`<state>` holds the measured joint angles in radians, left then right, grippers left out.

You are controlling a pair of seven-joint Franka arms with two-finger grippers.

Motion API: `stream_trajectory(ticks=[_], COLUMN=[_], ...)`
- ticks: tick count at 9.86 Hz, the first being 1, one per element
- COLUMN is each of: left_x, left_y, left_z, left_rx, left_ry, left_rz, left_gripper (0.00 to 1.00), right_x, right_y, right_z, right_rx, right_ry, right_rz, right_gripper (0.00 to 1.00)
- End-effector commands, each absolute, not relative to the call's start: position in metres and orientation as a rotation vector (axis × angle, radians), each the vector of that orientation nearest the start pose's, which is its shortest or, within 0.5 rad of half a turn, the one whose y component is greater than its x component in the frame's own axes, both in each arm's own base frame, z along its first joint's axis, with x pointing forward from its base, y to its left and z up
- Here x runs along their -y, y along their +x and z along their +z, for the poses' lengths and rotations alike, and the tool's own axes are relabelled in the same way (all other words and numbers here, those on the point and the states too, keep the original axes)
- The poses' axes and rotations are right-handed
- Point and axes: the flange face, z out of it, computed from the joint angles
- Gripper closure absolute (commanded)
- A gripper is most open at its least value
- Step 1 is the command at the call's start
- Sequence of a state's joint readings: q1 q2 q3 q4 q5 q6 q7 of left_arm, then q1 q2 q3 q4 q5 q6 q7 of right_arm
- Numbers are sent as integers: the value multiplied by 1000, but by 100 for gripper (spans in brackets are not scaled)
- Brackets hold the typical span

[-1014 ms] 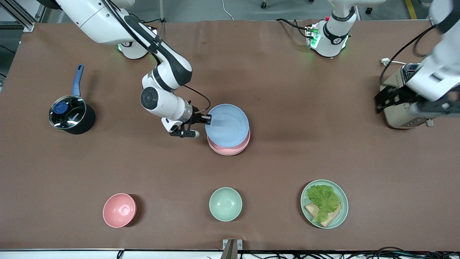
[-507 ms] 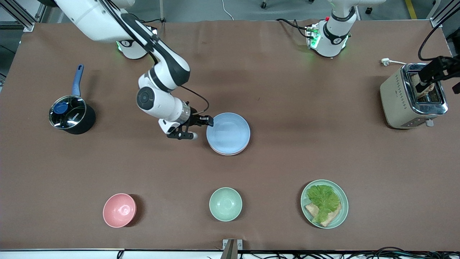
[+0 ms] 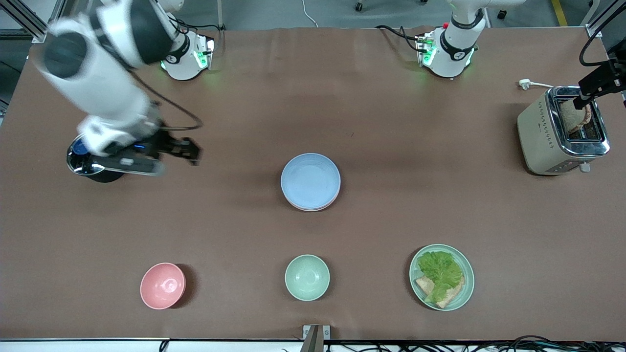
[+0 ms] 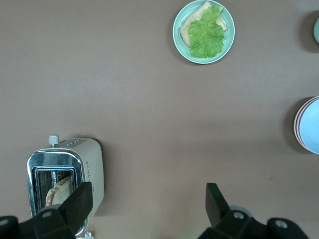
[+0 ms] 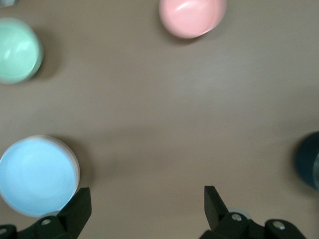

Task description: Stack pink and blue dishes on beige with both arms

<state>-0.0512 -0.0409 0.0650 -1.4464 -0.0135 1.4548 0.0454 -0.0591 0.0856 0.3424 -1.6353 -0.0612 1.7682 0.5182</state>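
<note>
Near the table's (image 3: 391,122) middle the blue plate (image 3: 310,180) lay on the pink plate (image 3: 333,199); a beige rim showed beneath. The right gripper (image 3: 188,149), fingers spread and empty, hung beside the saucepan (image 3: 95,164). The left gripper (image 4: 145,208), spread, hung over the toaster (image 3: 562,131) at the left arm's edge.

1. Stacked plates: blue plate (image 3: 310,180) on top, a pink plate (image 4: 297,124) edge under it; a beige plate edge beneath
2. Two bowls: pink bowl (image 3: 162,285); green bowl (image 3: 306,277)
3. One green plate (image 3: 465,293) holding lettuce and bread
4. One toaster (image 3: 547,134); one saucepan (image 3: 105,174)
5. Two grippers: left gripper (image 4: 147,201); right gripper (image 5: 147,205)
</note>
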Motion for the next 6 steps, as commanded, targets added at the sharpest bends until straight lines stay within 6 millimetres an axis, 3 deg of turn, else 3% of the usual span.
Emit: stream_trajectory(ticks=[1, 3, 4, 6], left_x=[-4, -3, -2, -2], left_y=[532, 533, 533, 533], left_z=[677, 672, 671, 671], left_rx=[-23, -21, -21, -23], left_ry=[-3169, -3174, -3175, -3172], left_rz=[-1, 14, 19, 19], left_gripper=[0, 0, 0, 0], right_x=[-65, 22, 47, 72], right_y=[577, 563, 550, 543], right_z=[612, 655, 668, 669], right_rx=[-506, -363, -307, -349], right_ry=[-3150, -3175, -3186, -3115], right_rz=[-131, -170, -138, -94], right_gripper=[0, 0, 0, 0])
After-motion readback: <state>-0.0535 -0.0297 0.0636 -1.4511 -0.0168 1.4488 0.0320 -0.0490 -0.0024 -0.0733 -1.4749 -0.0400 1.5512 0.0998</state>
